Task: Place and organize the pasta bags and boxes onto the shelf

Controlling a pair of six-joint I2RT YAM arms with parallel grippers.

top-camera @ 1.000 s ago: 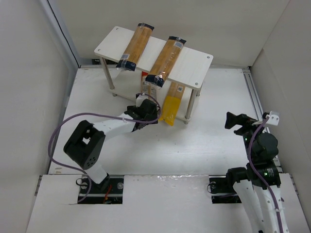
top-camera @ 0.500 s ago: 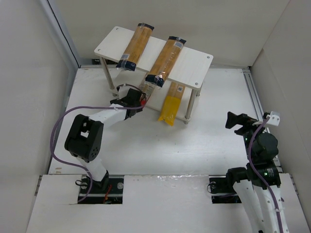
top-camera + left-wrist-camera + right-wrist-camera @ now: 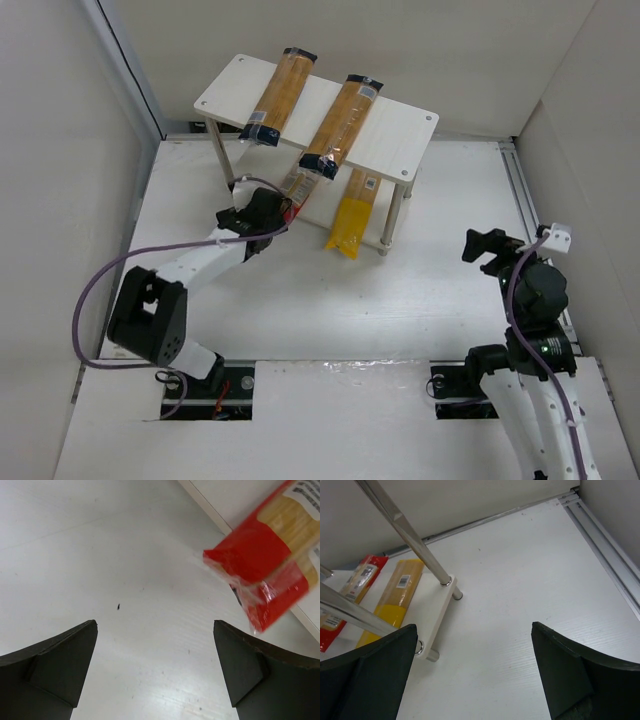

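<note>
The shelf (image 3: 400, 135) stands at the back of the table. Two clear bags of spaghetti (image 3: 278, 95) (image 3: 343, 120) lie side by side on its top board. The yellow bag (image 3: 352, 212) and the red-and-clear bag (image 3: 296, 187) lie on the lower board, with their near ends sticking past its front edge. My left gripper (image 3: 275, 208) is open and empty, low over the table just left of the red-and-clear bag's red end (image 3: 260, 565). My right gripper (image 3: 478, 245) is open and empty, well to the right of the shelf. The yellow bag (image 3: 395, 600) and the red-and-clear bag also show in the right wrist view.
White walls close in the table on the left, back and right. A metal rail (image 3: 605, 550) runs along the right wall. The shelf's metal leg (image 3: 410, 535) and lower board edge (image 3: 437, 612) are ahead and left of my right gripper.
My left arm has swung left, from in front of the red-and-clear bag to the left side of that bag, whose near end has come forward. The right arm has hardly moved.
</note>
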